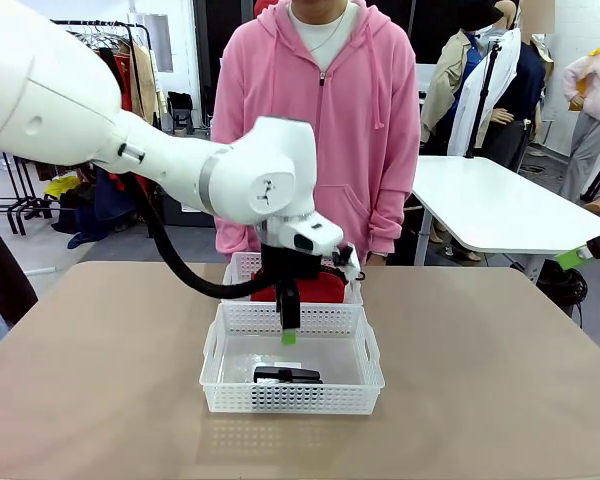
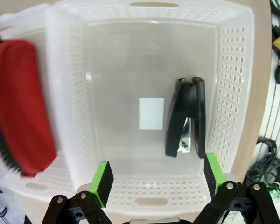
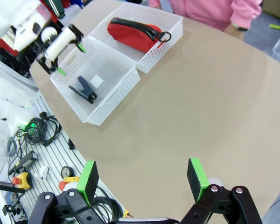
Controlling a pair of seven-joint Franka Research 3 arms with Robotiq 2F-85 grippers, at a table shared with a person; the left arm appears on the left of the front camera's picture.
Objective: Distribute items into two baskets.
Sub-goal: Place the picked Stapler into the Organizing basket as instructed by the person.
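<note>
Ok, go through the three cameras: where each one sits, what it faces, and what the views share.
Front: between the arms, facing the person; left arm over the near basket.
Left wrist: straight down into that basket at the stapler; open left gripper at the bottom edge; red pouch beside.
Right wrist: high off to the side; open right gripper over bare table.
Shared: both baskets, stapler and pouch appear in all three.

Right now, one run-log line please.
stapler in near basket | pouch in far basket | left gripper open above stapler | right gripper open, empty
</note>
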